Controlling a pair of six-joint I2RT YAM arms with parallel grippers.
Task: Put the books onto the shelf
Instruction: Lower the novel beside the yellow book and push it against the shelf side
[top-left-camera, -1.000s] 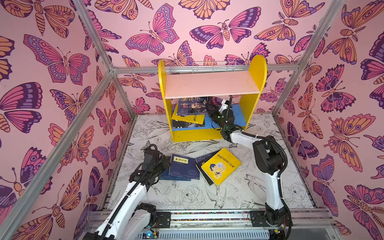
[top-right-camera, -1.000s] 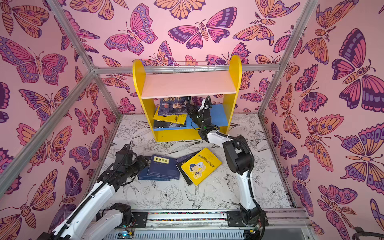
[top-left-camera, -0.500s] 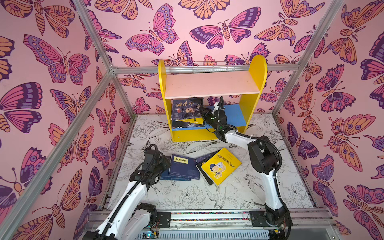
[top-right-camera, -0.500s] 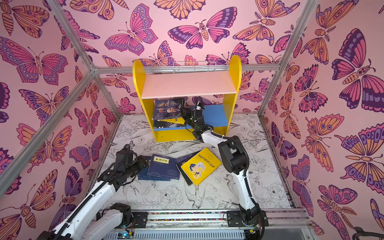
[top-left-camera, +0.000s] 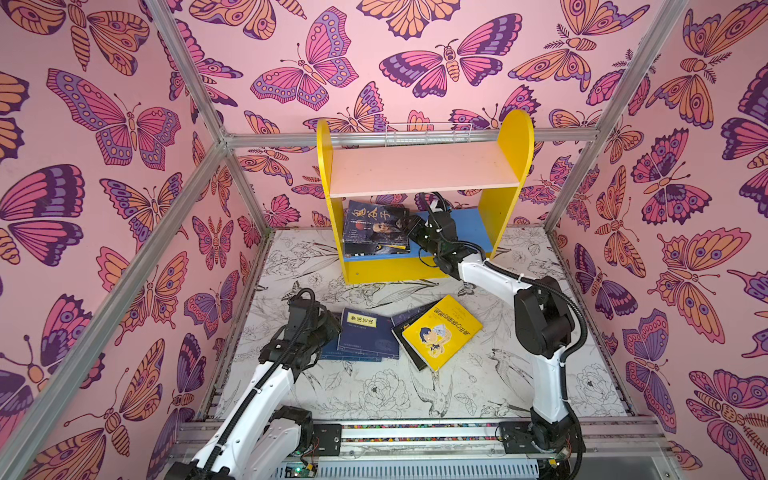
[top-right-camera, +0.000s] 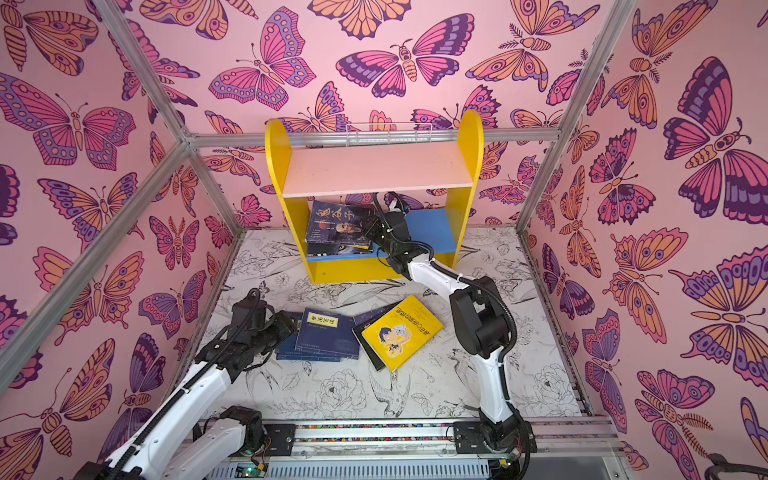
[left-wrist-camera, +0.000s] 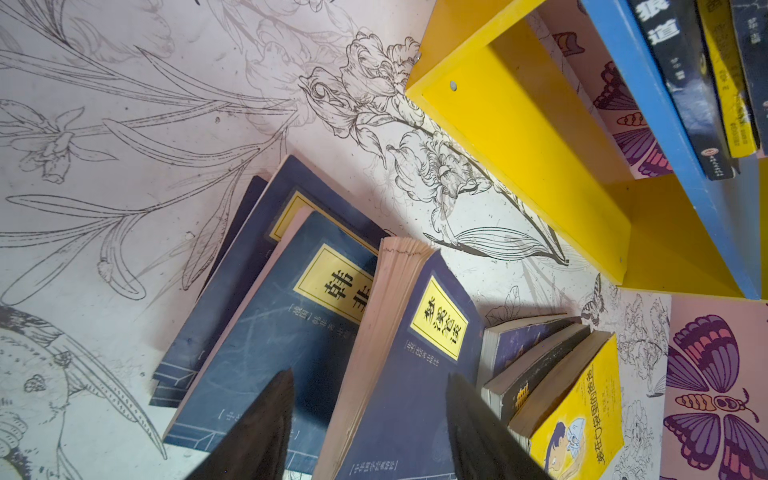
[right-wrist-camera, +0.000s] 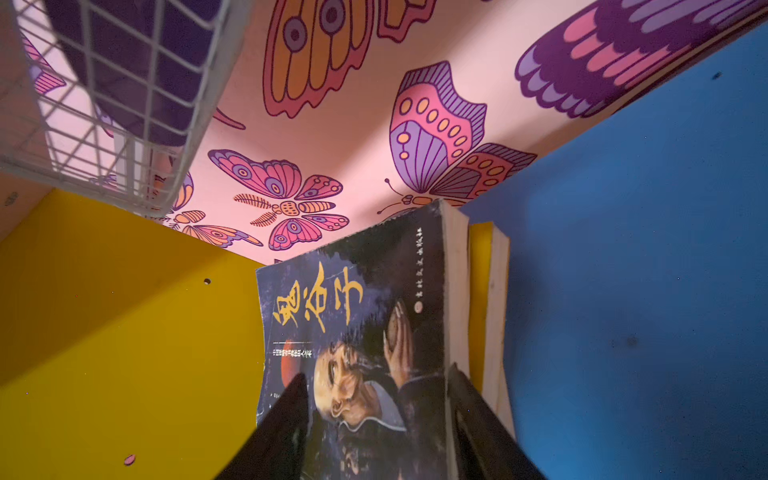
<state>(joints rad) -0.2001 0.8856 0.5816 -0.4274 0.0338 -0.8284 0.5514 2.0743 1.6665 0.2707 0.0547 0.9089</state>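
Right wrist view had my right gripper (right-wrist-camera: 376, 419) spread open astride the face-and-calligraphy book (right-wrist-camera: 357, 345), which lay stacked on the shelf's blue board (right-wrist-camera: 644, 291). My left gripper (left-wrist-camera: 370, 428) stood open around a navy book (left-wrist-camera: 411, 374) on the floor.

Right hand (top-left-camera: 409, 226) opened; face book (top-left-camera: 374, 226) now flat on the stack by shelf (top-left-camera: 505, 199) side.
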